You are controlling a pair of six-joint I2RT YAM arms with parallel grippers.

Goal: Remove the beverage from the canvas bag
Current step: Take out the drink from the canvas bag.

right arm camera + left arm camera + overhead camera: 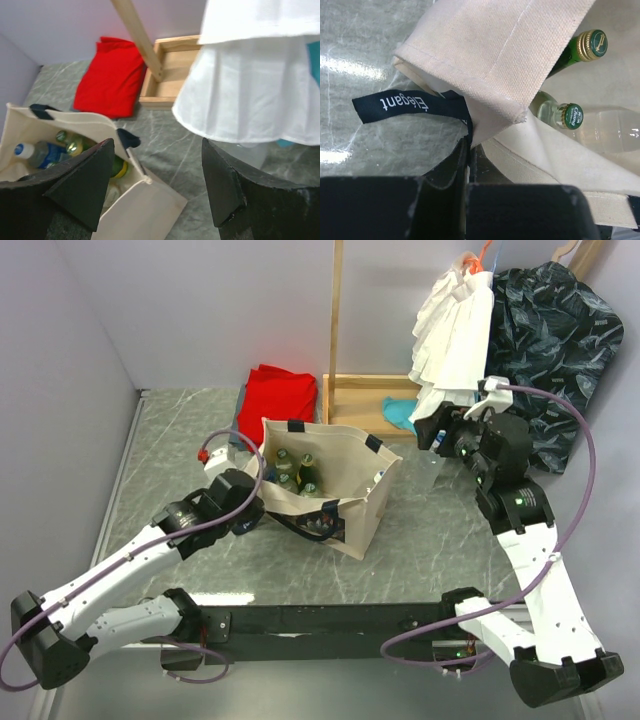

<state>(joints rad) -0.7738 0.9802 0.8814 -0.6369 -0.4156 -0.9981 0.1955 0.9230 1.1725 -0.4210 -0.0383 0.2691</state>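
Canvas bag (362, 508) stands mouth up, bottles (295, 472) neck-up inside; left jaws clamp its rim, right jaws wide.

Lab test booth: plain walls (200, 310), marble-look tabletop (430, 540).

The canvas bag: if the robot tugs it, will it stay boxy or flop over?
Probably floppy: the rim of the canvas bag folds over where the left gripper pinches its navy strap. The bottles inside likely weigh it down, so it should drag rather than tip, though its walls may sag.
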